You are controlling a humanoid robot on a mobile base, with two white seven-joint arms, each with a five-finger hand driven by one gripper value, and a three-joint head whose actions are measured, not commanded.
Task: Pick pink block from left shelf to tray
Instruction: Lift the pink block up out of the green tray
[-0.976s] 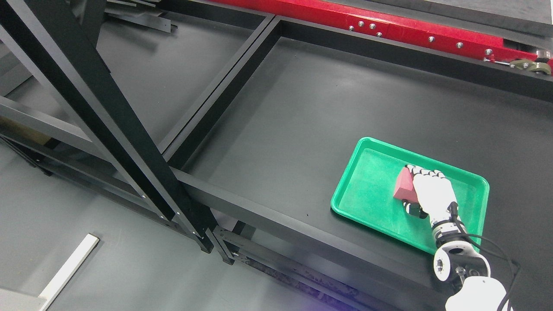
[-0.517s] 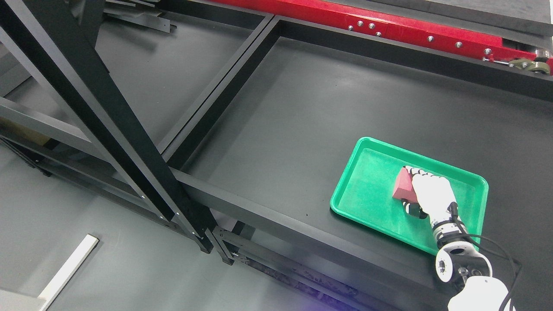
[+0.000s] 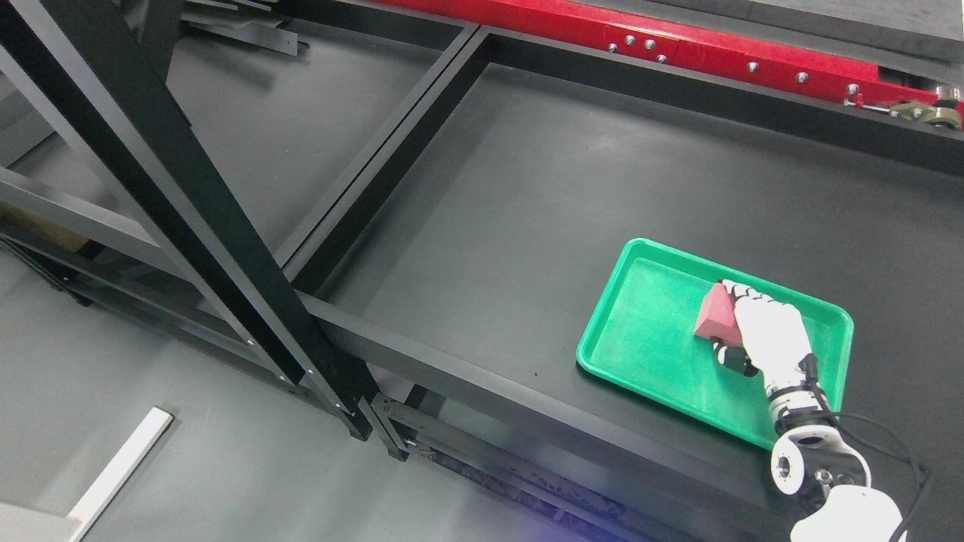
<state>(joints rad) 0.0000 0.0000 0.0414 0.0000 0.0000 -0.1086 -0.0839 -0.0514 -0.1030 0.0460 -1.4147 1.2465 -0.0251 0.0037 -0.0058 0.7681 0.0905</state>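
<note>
Head view: the right hand (image 3: pixel 764 331) is over the tray (image 3: pixel 640 354), fingers (image 3: pixel 742 290) curled over the top of the block (image 3: pixel 714 316) with the thumb tucked underneath, so it's pinching the thing from its right side. The block looks more red than pink to me, wedge-ish shape, and it's inside the tray, toward the middle-right. Can't tell if it's resting on the tray floor or hanging just above it. The left arm isn't visible anywhere.

What I'd worry about: if it lets go while the block is off the floor, that wedge could tip or roll. And if a finger drags on release, it might shove the block toward the rim.
</note>
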